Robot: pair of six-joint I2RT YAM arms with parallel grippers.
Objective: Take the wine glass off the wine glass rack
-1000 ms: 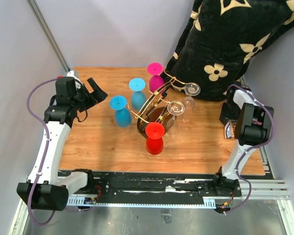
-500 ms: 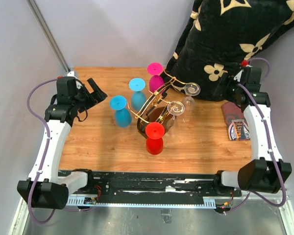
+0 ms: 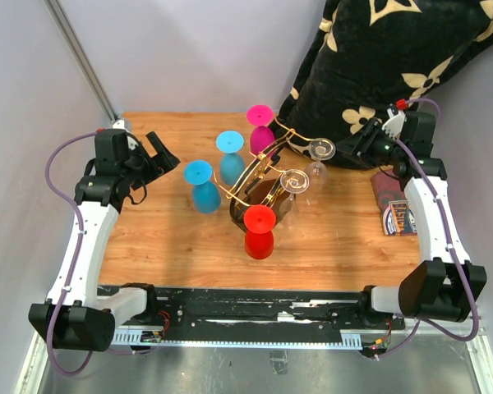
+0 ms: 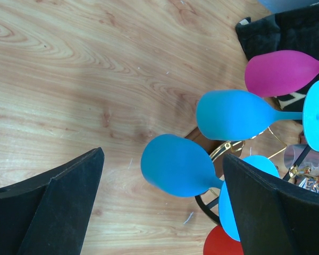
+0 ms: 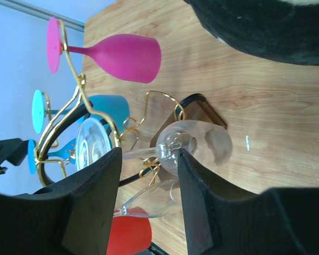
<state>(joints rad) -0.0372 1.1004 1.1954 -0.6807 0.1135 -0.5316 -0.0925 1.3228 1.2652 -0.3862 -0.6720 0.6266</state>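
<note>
The wine glass rack is a gold wire stand on a dark base at mid table, also seen in the right wrist view. Pink, blue, blue and red glasses hang on it upside down. Two clear ones hang on its right side. The clear wine glass lies just beyond my right gripper, whose jaws stand partly apart with nothing between them. My left gripper is wide open, left of the blue glasses, holding nothing.
A black pillow with cream flowers leans at the back right, close behind the right arm. A small patterned packet lies by the table's right edge. The second clear glass hangs beside the red one.
The right arm has unfolded from the table's right edge and reached left to the clear glass. Its jaws have narrowed. The left arm has not moved.
</note>
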